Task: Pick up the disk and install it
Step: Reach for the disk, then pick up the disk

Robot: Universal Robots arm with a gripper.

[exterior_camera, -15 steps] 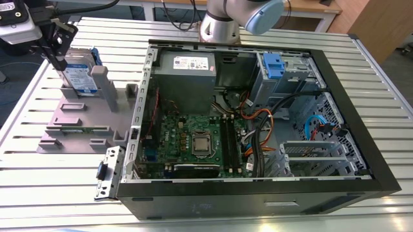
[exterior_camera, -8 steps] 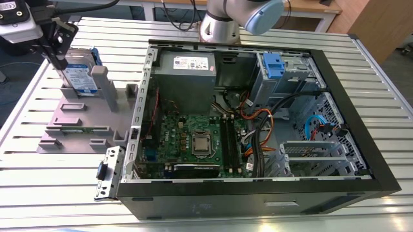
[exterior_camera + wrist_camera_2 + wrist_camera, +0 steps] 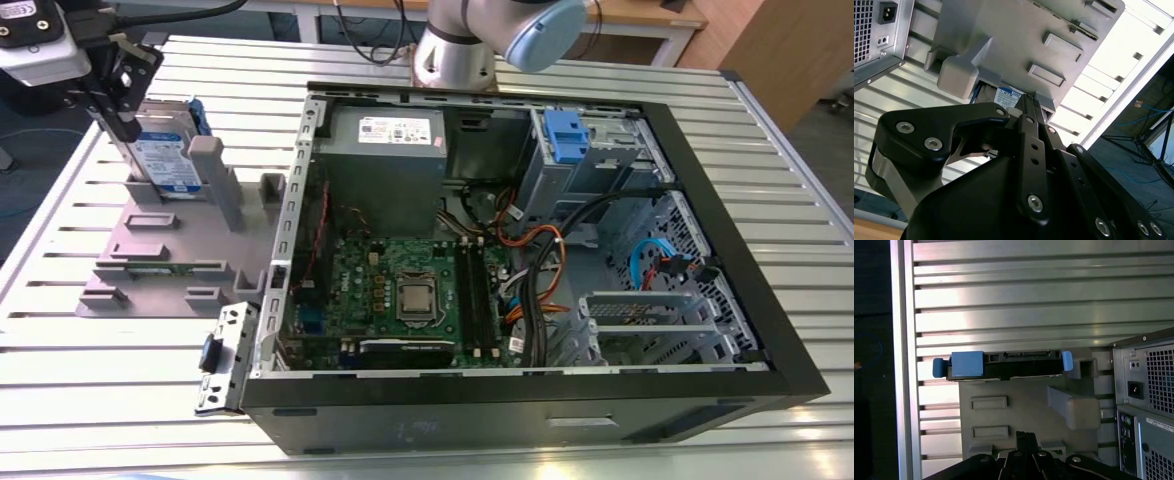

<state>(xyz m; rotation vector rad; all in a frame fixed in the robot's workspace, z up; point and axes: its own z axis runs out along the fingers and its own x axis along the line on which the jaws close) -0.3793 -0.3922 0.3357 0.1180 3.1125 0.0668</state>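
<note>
The disk (image 3: 167, 150) is parked upright in the grey stand (image 3: 147, 250), so its top edge is exposed for grabbing. The hand (image 3: 120, 125) is hung just beside it, seemingly pinched closed, nothing held.

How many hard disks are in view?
1: the disk stands on edge in the grey stand, beside the computer case, whose bays may hide others.

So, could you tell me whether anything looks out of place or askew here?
Only one thing: a small metal bracket with a blue connector sits skewed, seemingly loose, on the table beside the open computer case. The disk stands upright in its grey stand.
</note>
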